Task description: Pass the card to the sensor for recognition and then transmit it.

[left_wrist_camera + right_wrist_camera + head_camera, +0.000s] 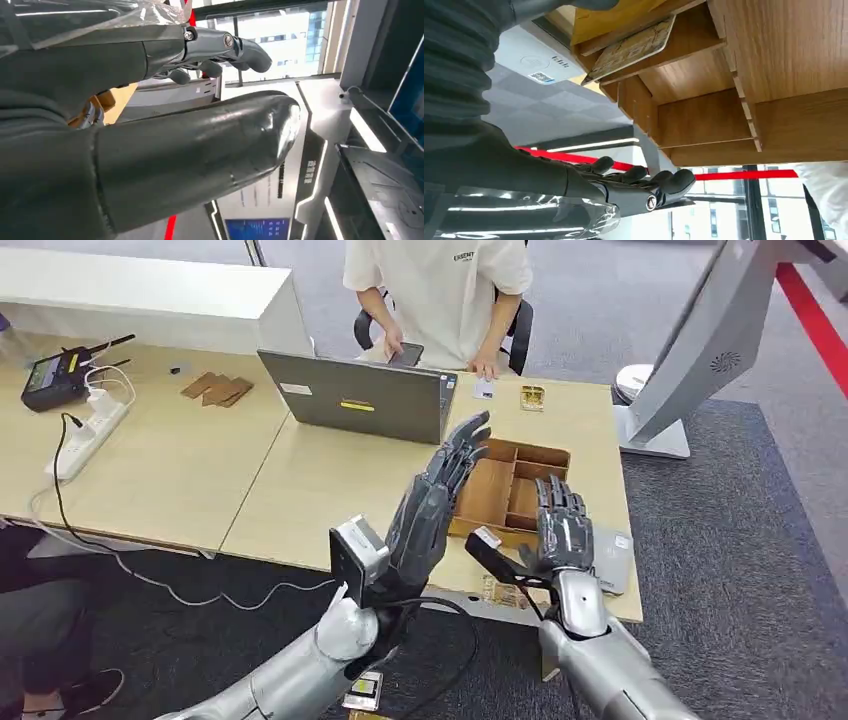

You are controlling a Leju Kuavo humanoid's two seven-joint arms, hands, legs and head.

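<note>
A: Well, start with the big things. What lies around the two hands?

B: A pale wooden table (200,470) stretches ahead of both. Beyond the left hand (435,505) a grey laptop (360,400) stands open with its back to the robot, and a person (440,290) in a light shirt sits past it on the far side.

A: And closer in?

B: A wooden tray (490,490) with several compartments sits on the table just past both hands; the left hand's fingertips overlap its far corner in the head view.

A: How wide is the left hand?

B: Wide. It is raised, its fingers stretched out nearly straight and the thumb well apart from them. Nothing is in it.

A: The right hand (562,530)?

B: Also spread and holding nothing. It is held about level at the tray's near right corner, back of the hand to the head camera, fingers straight and close side by side.

A: Where is the sensor?

B: A flat grey sensor pad (612,562) lies on the table just beside the right hand, on its outer side, near the table's edge.

A: And the card?

B: From the right wrist, a gold-patterned card (634,47) leans tilted inside a tray compartment, next to the pad, apart from the right hand's fingers (644,180). Neither hand touches it.
</note>
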